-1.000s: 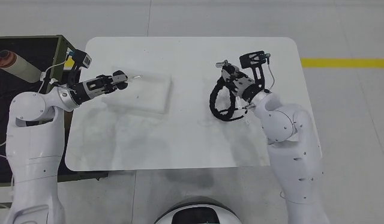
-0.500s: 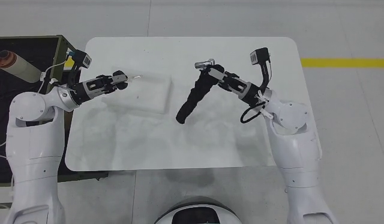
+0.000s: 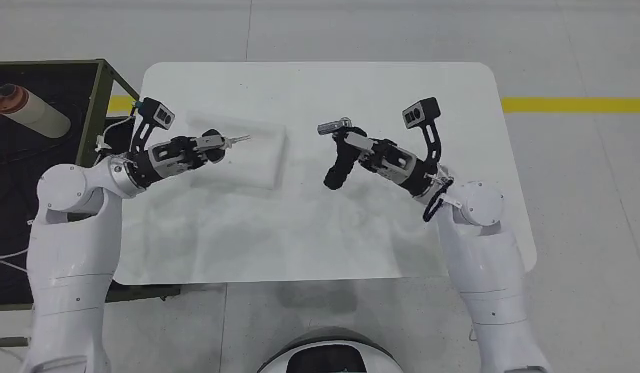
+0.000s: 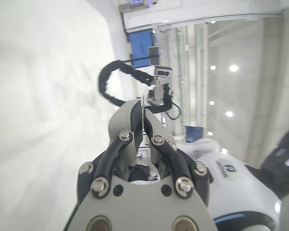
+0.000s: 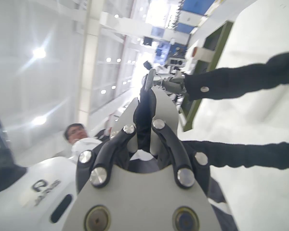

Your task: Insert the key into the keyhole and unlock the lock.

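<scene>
Black lock (image 3: 338, 168), clamped in the right pincer (image 3: 356, 146), faces the left pincer (image 3: 212, 142) clamped on the key (image 3: 238, 139).

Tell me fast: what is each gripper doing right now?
Left gripper: jaws shut on the key.
Right gripper: jaws shut on the lock, held above the table.

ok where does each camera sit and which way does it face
top view: overhead, looking down at the table; shows the left gripper holding the key, right gripper holding the lock
left wrist view: on that wrist, facing past its own gripper toward the lock
right wrist view: on that wrist, facing past its own gripper toward the left gripper
shared: all show the lock
</scene>
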